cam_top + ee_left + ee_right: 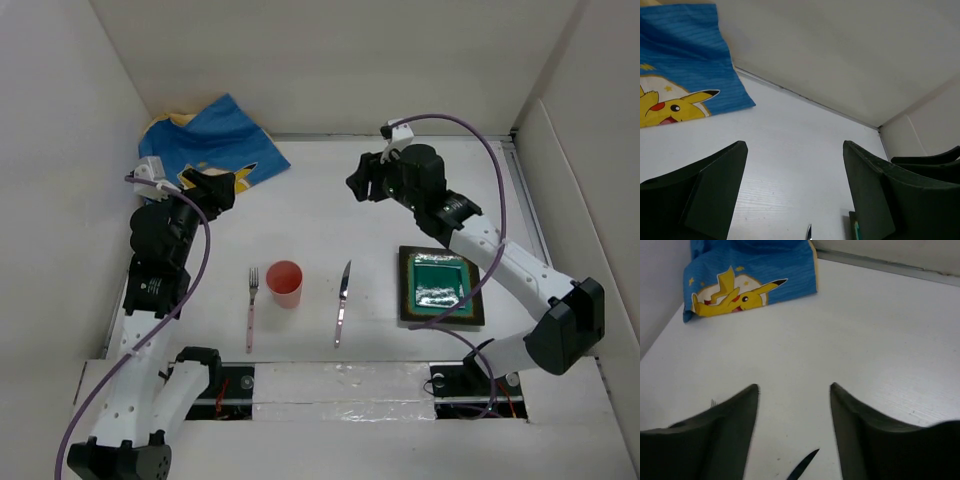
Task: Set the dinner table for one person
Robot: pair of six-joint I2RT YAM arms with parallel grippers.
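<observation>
On the white dinner table (330, 215) lie a pink-handled fork (251, 308), a red cup (285, 283), a knife (342, 302) and a square green plate (440, 286) in a row near the front. My left gripper (222, 189) is open and empty, raised near the blue cartoon-printed mat (213, 145) at the back left. My right gripper (362, 184) is open and empty, raised above the table's middle back. The knife tip shows in the left wrist view (809, 233) and in the right wrist view (804, 465). The mat shows in both wrist views (680, 65) (751, 275).
White walls (330, 60) border the table at the back and both sides. The mat lies crumpled in the back left corner against the wall. A strip of tape (345, 410) runs along the front edge between the arm bases.
</observation>
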